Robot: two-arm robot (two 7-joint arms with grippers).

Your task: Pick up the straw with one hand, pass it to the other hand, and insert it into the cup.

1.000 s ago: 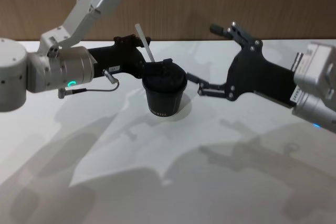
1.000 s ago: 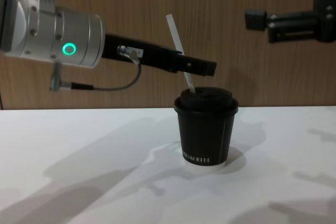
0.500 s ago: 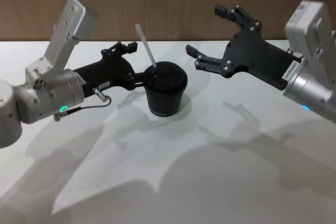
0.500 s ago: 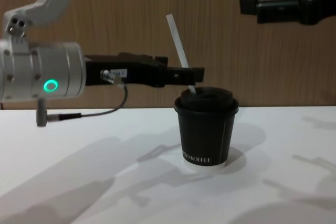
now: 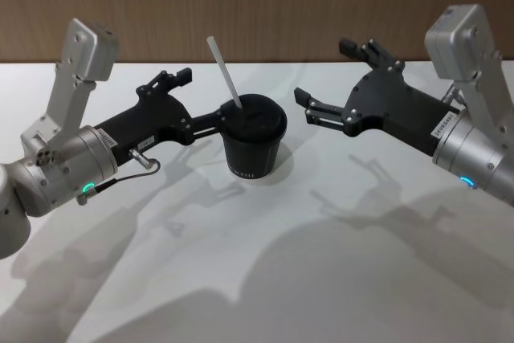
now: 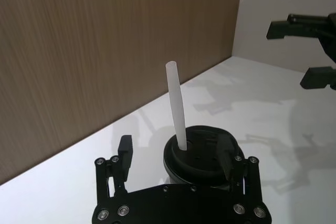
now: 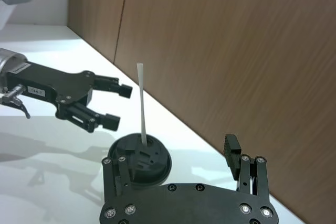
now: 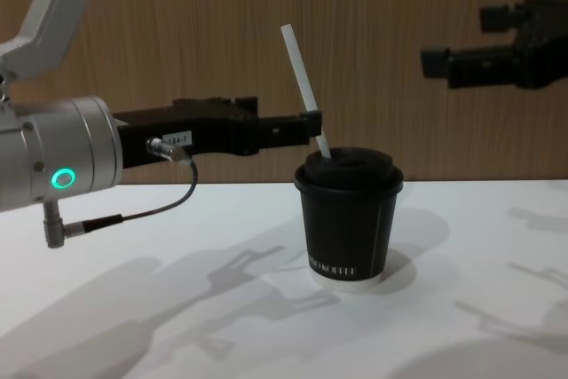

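Note:
The white straw (image 5: 222, 72) stands in the lid of the black cup (image 5: 251, 149) and leans back and to the left. Nothing holds it. My left gripper (image 5: 206, 94) is open just left of the cup, level with the lid, one finger either side of the straw's line (image 6: 175, 103). From the chest, its fingertips (image 8: 310, 121) sit close beside the straw (image 8: 302, 73) above the cup (image 8: 349, 224). My right gripper (image 5: 325, 71) hangs open in the air to the right of the cup, apart from it.
The cup stands on a white table (image 5: 321, 279) in front of a brown wood-grain wall (image 5: 281, 6). A thin dark cable (image 8: 151, 210) loops under the left wrist. The right wrist view shows the left gripper (image 7: 116, 106) beyond the cup lid (image 7: 152, 163).
My left gripper has opened off the straw and drawn back to the left, leaving the straw in the lid. The right arm swung up, then settled lower.

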